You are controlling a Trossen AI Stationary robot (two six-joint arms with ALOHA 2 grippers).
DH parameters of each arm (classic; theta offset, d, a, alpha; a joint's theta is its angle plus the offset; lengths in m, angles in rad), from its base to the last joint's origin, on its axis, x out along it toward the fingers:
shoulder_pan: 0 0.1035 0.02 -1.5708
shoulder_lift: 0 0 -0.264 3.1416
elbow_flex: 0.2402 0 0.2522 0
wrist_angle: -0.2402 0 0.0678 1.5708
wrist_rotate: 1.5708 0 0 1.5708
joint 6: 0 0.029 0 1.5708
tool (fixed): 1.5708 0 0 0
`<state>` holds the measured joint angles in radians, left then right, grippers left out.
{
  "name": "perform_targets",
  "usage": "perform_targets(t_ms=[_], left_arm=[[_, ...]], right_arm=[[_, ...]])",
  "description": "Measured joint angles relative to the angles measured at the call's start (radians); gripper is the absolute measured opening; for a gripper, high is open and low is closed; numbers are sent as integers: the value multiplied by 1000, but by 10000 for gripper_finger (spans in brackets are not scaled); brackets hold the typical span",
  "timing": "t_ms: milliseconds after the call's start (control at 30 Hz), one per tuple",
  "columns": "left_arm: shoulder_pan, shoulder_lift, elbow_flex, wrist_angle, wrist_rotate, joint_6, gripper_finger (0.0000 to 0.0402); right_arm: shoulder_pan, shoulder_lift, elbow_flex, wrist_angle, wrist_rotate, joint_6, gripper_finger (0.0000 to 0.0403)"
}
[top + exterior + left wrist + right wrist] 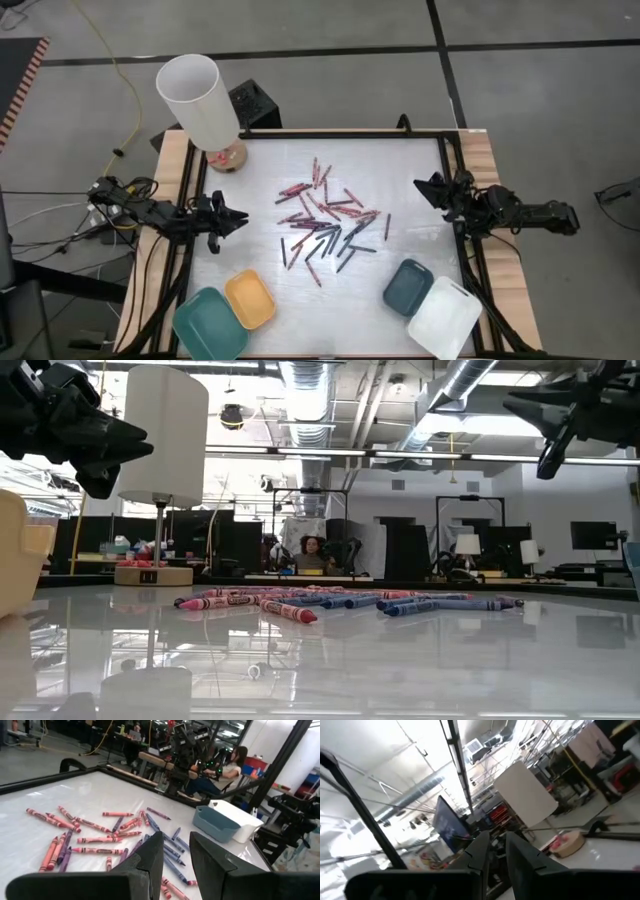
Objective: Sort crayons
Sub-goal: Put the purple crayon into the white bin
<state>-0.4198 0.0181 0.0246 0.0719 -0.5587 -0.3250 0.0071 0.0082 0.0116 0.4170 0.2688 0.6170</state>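
Note:
Several crayons [325, 225], red, pink, purple and dark blue, lie loose and flat in a scattered heap on the middle of the white table top [400, 160]; they also show in the low view [340, 602] and the left wrist view [110, 840]. My left gripper [240, 218] hovers at the table's left edge, pointing level toward the heap, its fingers [176, 845] open and empty. My right gripper [422, 188] hovers at the right edge, tipped upward, open by a narrow gap [496, 842], holding nothing. Both hang well above the table in the low view [130, 445] [520, 405].
A teal tray [208, 322] and a yellow tray [250, 298] sit at the near left, a dark-blue tray [407, 285] and a white tray [445, 318] at the near right. A white-shaded lamp [200, 100] stands at the far left corner. A person sits in the room beyond.

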Motion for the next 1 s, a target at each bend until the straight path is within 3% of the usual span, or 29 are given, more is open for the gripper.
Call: perform_targets(t_ms=[200,333,500,600,767,900,1000], left_arm=[[0,0,0,0,-56,-11,85],[0,0,0,2,-173,-35,85],[0,0,0,38,-213,-63,85],[0,0,0,70,-213,-64,85],[0,0,0,85,-213,-65,85],[0,0,0,84,-213,-98,85],[0,0,0,85,-212,-120,85]], right_arm=[[-17,0,39,53,45,-12,79],[-14,24,134,-66,45,-94,79],[-16,140,296,-314,56,-164,79],[-16,247,405,-504,114,-161,79],[-16,473,581,-939,219,22,79],[-16,658,716,-1255,228,196,79],[-16,796,800,-1376,216,300,79]])
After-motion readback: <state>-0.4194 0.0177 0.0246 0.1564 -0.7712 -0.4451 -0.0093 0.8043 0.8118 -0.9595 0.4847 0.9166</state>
